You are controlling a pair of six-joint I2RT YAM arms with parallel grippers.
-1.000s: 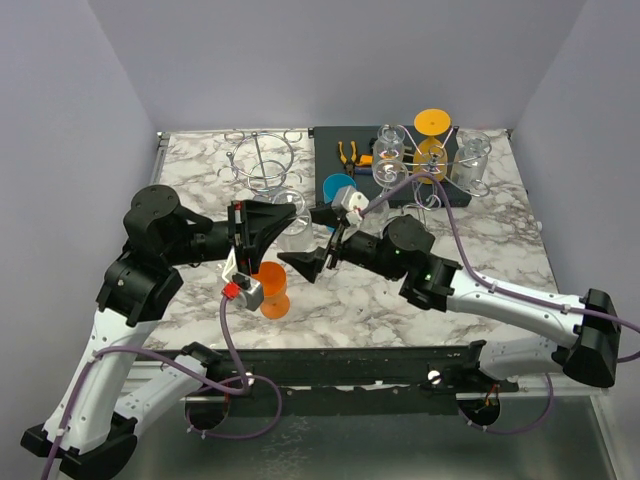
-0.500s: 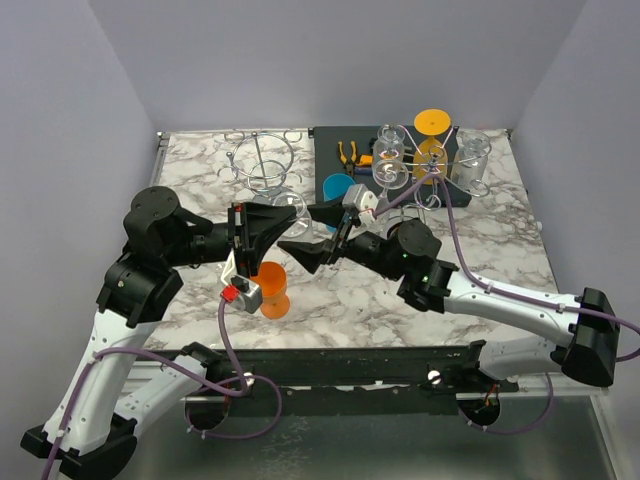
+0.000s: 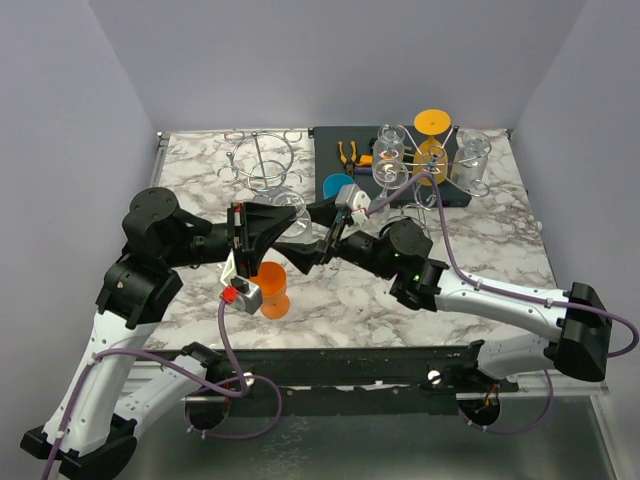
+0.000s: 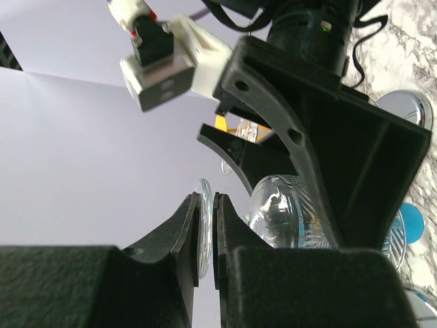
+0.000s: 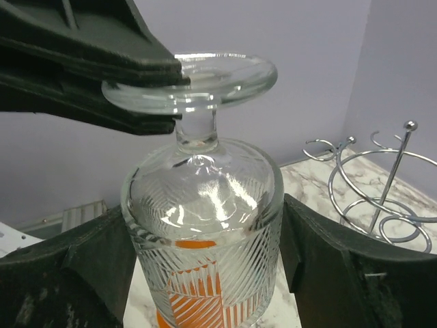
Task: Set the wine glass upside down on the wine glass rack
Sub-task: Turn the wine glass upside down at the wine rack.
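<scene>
The wine glass [image 5: 205, 219] hangs in the air in front of the wine glass rack [image 3: 262, 160], nearer the arms' bases and well apart from it. Its foot is up and its bowl down. The left hand [image 4: 205, 205] is closed on the foot: its own wrist view shows the thin clear disc edge-on, pinched between the two black fingers.

The right wrist view shows what that one hides, the stem and the whole ribbed bowl. The pads of the right hand [image 5: 205, 263] lie against the bowl on both sides, so this hand grips the glass too.

From above, the clear glass is hard to make out between the two hands. That view plainly shows the orange cup [image 3: 270, 290], which is only a tint through the bowl at the right wrist. It stands on the marble desk [image 3: 200, 170], further from the rack than the glass.
</scene>
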